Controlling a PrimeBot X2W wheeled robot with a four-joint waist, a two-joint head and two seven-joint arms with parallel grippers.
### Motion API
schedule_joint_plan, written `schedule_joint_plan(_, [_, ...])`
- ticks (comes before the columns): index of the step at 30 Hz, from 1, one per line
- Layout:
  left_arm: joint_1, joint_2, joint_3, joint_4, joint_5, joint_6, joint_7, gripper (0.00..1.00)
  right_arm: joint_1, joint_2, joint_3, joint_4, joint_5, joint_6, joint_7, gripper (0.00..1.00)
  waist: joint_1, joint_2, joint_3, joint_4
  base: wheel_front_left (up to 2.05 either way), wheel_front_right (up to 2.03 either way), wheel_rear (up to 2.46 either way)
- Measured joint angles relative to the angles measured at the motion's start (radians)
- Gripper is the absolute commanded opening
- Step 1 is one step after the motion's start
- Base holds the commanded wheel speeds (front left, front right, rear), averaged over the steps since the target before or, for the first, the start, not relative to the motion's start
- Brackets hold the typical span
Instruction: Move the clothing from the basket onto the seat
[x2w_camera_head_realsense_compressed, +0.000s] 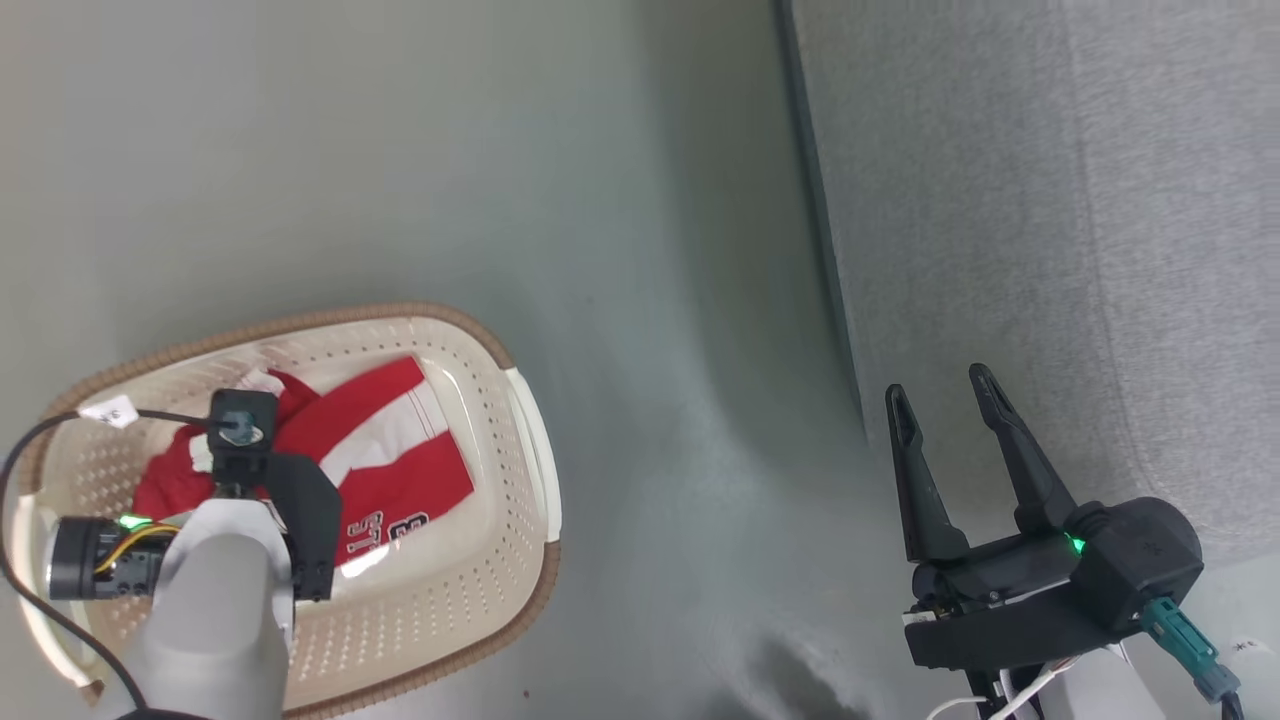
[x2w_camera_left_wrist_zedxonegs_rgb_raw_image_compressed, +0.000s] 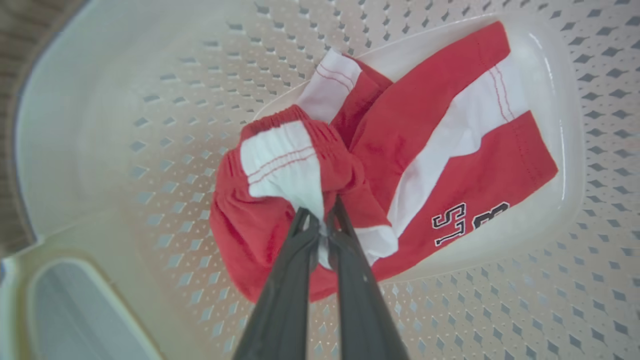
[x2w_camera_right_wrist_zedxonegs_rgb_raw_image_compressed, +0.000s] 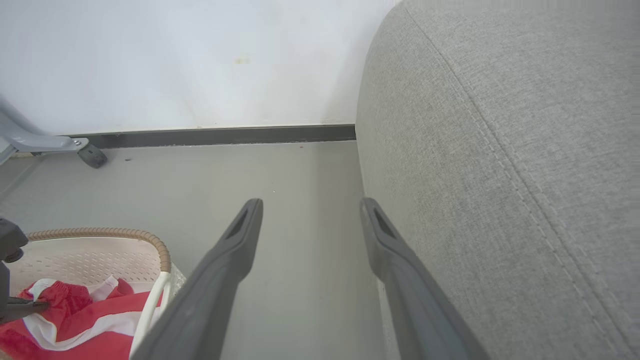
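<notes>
Left gripper (x2w_camera_left_wrist_zedxonegs_rgb_raw_image_compressed: 320, 212), near left, was down in the laundry basket (x2w_camera_head_realsense_compressed: 450, 322), jaws clenched on a bunched fold of the red-and-white shorts (x2w_camera_left_wrist_zedxonegs_rgb_raw_image_compressed: 440, 150). The rest lay on the basket bottom. Right gripper (x2w_camera_head_realsense_compressed: 942, 390), near right, had jaws released and empty. Best plan looked like a straight lift until the fabric cleared the rim, then a swing right to the grey sofa (x2w_camera_head_realsense_compressed: 1050, 200) beyond.

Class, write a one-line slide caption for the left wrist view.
Left gripper shut on red-and-white clothing lying inside the cream basket.
</notes>
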Motion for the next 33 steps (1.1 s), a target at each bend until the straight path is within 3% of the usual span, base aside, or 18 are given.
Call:
schedule_joint_plan(7, [0.034, -0.017, -0.011, 0.001, 0.001, -0.011, -0.059, 0.0, -0.008, 0.0, -0.015, 0.036, 0.01, 0.008, 0.0, 1.0, -0.0001, 0.0, -0.084, 0.004, 0.0, 0.0, 0.0])
schedule_joint_plan(13, [0.063, -0.027, -0.043, -0.003, 0.016, -0.046, -0.146, 0.0, -0.024, 0.0, -0.027, 0.07, 0.028, 0.01, 0.0, 1.0, -0.0001, 0.0, -0.171, 0.014, 0.0, 0.0, 0.0])
schedule_joint_plan(28, [0.164, -0.048, -0.064, -0.058, -0.002, -0.116, -0.43, 0.0, 0.004, -0.001, -0.052, 0.157, 0.044, 0.026, 0.0, 1.0, 0.0, -0.0001, -0.393, 0.067, 0.0, 0.0, 0.0])
schedule_joint_plan(33, [0.204, -0.056, -0.073, -0.097, -0.012, -0.146, -0.437, 0.0, 0.029, -0.006, -0.052, 0.179, 0.044, 0.035, 0.0, 1.0, 0.0, -0.0001, -0.467, 0.093, 0.0, 0.0, 0.0])
